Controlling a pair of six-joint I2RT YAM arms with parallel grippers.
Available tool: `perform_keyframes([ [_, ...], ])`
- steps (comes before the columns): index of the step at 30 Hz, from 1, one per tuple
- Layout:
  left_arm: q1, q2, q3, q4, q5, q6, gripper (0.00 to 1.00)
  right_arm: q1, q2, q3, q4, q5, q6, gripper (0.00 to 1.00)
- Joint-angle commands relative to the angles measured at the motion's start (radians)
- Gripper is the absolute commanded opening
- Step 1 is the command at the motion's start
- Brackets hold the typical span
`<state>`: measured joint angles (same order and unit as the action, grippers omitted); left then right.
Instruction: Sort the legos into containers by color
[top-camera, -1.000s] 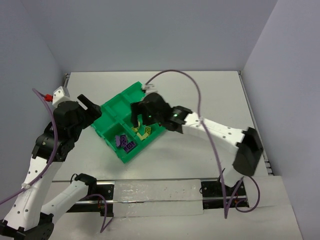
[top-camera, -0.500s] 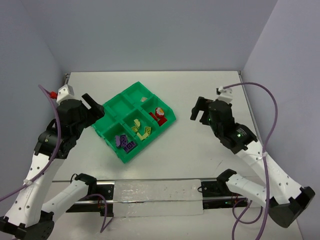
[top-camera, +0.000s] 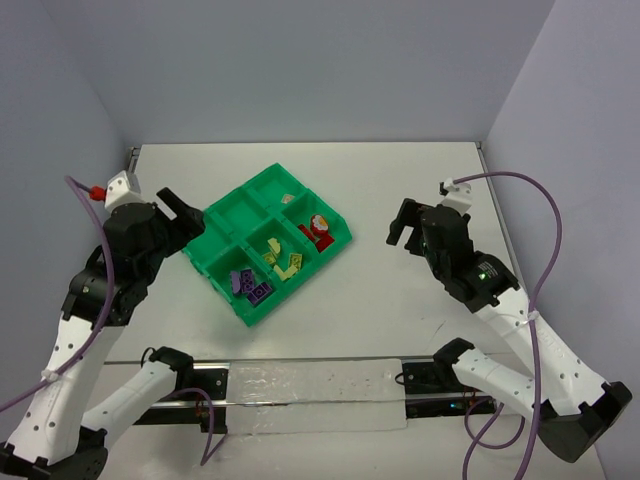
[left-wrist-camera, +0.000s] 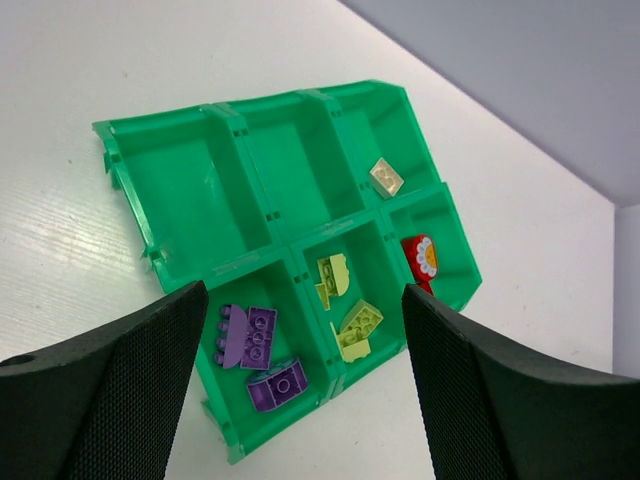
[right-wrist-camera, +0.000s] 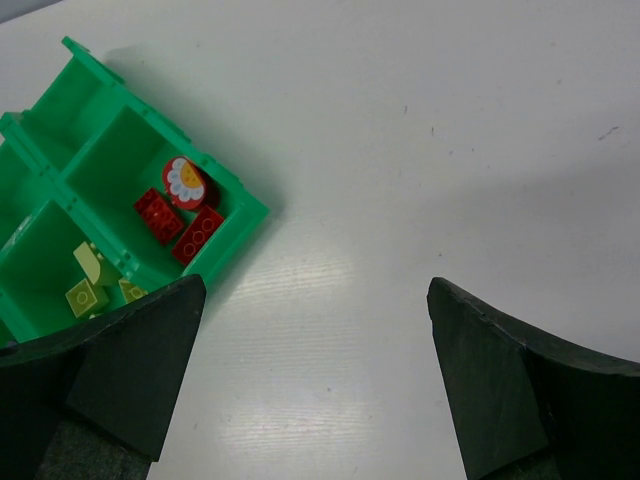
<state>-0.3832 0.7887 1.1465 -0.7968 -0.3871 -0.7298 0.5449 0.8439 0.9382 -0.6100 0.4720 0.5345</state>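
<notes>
On the white worktop (top-camera: 400, 170), left of its middle, a bright green plastic tray (top-camera: 228, 217) of six rectangular compartments lies turned at an angle, one corner toward the arms. Its row nearer the arms is filled by colour. The end compartment nearest the arms holds several purple plastic bricks (left-wrist-camera: 258, 345), the middle one holds pale yellow-green plastic bricks (left-wrist-camera: 345, 300), and the end one on the right holds two red plastic bricks (right-wrist-camera: 180, 225) with a round red piece bearing a white flower face (right-wrist-camera: 185, 182) touching them. Behind the red compartment, a single small tan plastic brick (left-wrist-camera: 386, 177) lies in the far row; the other two far compartments show only bare green floor.

At the tray's left corner the left tool (top-camera: 183, 212) hangs just beside the rim, its black fingers (left-wrist-camera: 110, 390) spread wide with nothing between them. Well apart from the tray, on the right, the right tool (top-camera: 402, 222) hangs above bare worktop, its fingers (right-wrist-camera: 520, 390) likewise parted wide and gripping nothing
</notes>
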Motion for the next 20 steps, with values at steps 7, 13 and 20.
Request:
perform_keyframes([
  [7,0.005,0.002,0.040,0.029,0.008,-0.008,0.86,-0.005,0.009,0.015,0.004,-0.031,0.030,1.00],
  [13,0.006,0.011,0.035,0.028,0.004,-0.002,0.86,-0.005,0.011,0.022,-0.002,-0.038,0.035,1.00],
  [20,0.006,0.031,0.031,0.030,0.017,0.007,0.86,-0.007,0.023,0.032,0.005,-0.060,0.034,1.00],
])
